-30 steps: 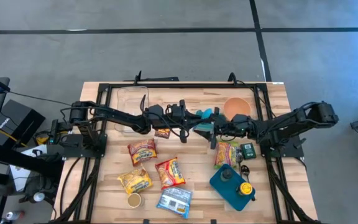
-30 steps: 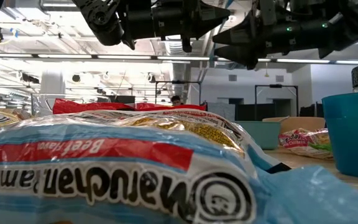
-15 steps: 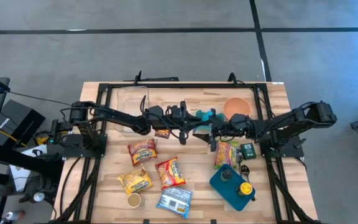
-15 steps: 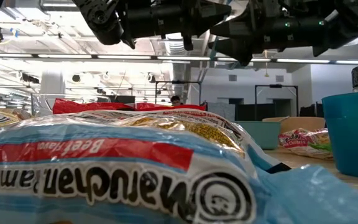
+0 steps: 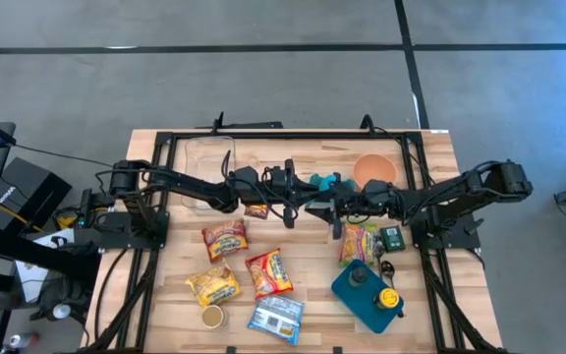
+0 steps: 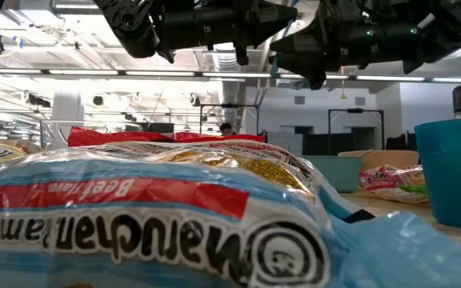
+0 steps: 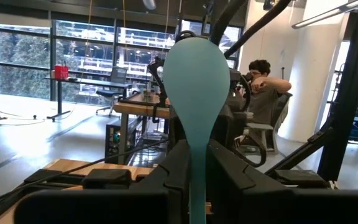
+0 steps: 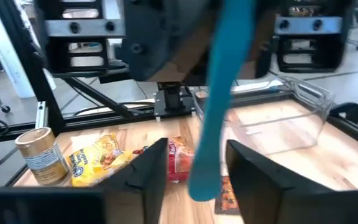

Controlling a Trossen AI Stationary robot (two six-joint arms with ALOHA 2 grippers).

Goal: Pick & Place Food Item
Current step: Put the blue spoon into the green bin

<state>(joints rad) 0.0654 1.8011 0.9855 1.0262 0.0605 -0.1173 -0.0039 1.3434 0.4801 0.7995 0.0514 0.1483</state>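
1. Left gripper is clenched on the teal spoon, held up mid-surface
2. Right gripper meets it; spoon handle hangs between its parted fingers, not clamped
3. Handover looks half done; placing remains, food packets untouched

Both arms reach inward, level above the worktop, their tips nearly meeting. The left hand is clamped tight on a spoon handle. The right hand faces it, fingers parted either side of that handle.
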